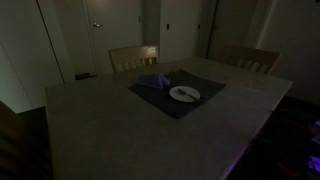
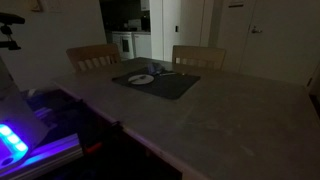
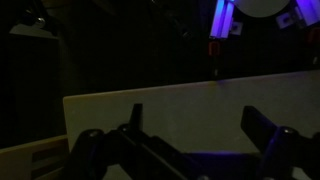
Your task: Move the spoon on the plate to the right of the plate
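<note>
A white plate (image 1: pixel 184 94) lies on a dark placemat (image 1: pixel 163 103) at the far side of the table, with a dark spoon (image 1: pixel 186 96) across it. It also shows in an exterior view as the plate (image 2: pixel 141 79) on the placemat (image 2: pixel 172 87); the spoon can be made out there too. My gripper (image 3: pixel 192 110) shows only in the wrist view, open and empty, its two fingers spread over the pale table top (image 3: pixel 180 98). The plate and spoon are out of the wrist view.
A blue cloth (image 1: pixel 152 83) lies on the placemat beside the plate. Two wooden chairs (image 1: pixel 133 57) (image 1: pixel 250 58) stand at the table's far edge. The room is dark. A blue-lit device (image 2: pixel 12 140) sits near the table's near edge.
</note>
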Controlling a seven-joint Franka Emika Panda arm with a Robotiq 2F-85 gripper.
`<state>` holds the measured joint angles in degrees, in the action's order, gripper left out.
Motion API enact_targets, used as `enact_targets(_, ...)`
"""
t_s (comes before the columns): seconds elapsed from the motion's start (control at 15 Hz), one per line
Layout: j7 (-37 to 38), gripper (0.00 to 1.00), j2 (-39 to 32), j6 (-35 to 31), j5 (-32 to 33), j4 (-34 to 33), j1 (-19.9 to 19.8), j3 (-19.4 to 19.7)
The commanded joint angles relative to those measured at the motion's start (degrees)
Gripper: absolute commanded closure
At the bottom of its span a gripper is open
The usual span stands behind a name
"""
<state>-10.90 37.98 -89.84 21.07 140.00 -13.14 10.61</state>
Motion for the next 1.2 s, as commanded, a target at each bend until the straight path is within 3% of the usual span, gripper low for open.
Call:
enact_targets(0.0, 0.54, 0.00, 0.10, 0.33, 0.43, -0.12, 1.21, 0.89)
enact_targets(0.67, 0.54, 0.00, 0.10, 0.33, 0.43, -0.12, 1.21, 0.89)
enact_targets(1.13, -1.53, 0.00, -2.46, -3.15, -0.08, 1.33, 6.03, 0.23)
